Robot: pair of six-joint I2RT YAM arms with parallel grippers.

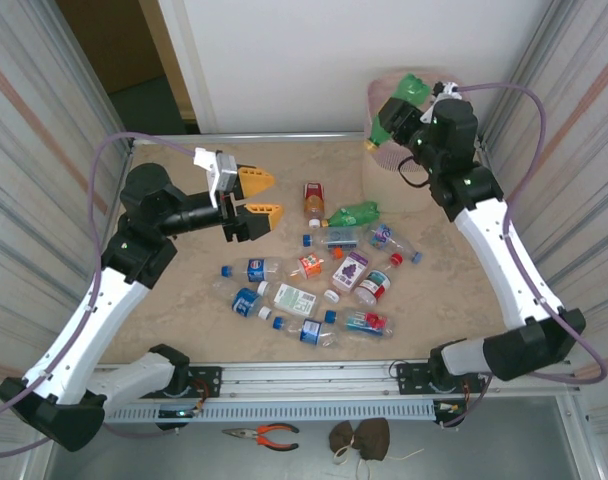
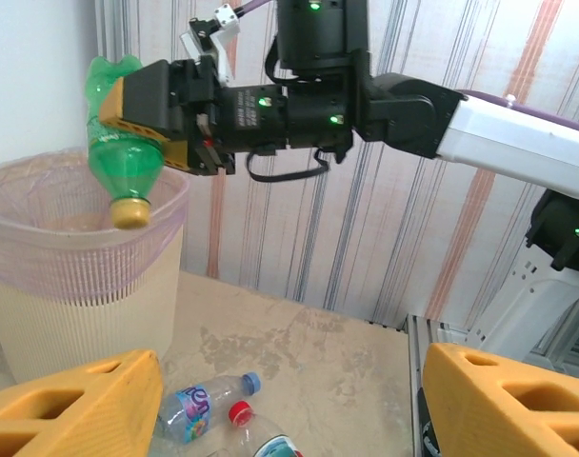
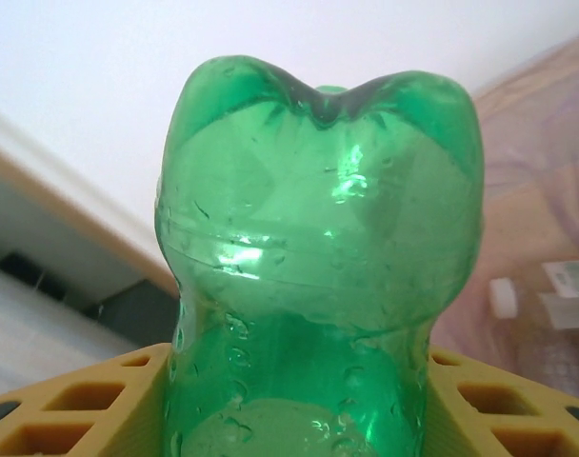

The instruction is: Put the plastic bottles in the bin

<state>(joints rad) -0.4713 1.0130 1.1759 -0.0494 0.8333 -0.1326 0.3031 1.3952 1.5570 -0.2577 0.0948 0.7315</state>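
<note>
My right gripper [image 1: 394,117] is shut on a green plastic bottle [image 1: 402,104] and holds it above the bin [image 1: 388,176] at the far right. The bottle [image 2: 126,143] hangs tilted, yellow cap down, over the pink-lined rim of the bin [image 2: 80,295]. Its green body [image 3: 318,238] sits between the yellow fingers [image 3: 70,409]. My left gripper [image 1: 270,197] hovers open and holds nothing, left of the pile. Several plastic bottles [image 1: 324,270] lie mid-table, among them a green one [image 1: 352,213]. A blue-capped bottle [image 2: 206,400] and a red-capped one [image 2: 247,424] lie well to the right of the left gripper [image 2: 289,419].
Orange-handled pliers [image 1: 264,434] and a dark cloth lump [image 1: 361,437] lie in front of the metal rail [image 1: 314,385] at the near edge. Striped walls close in both sides. Bare tabletop [image 1: 184,290] lies left of the pile.
</note>
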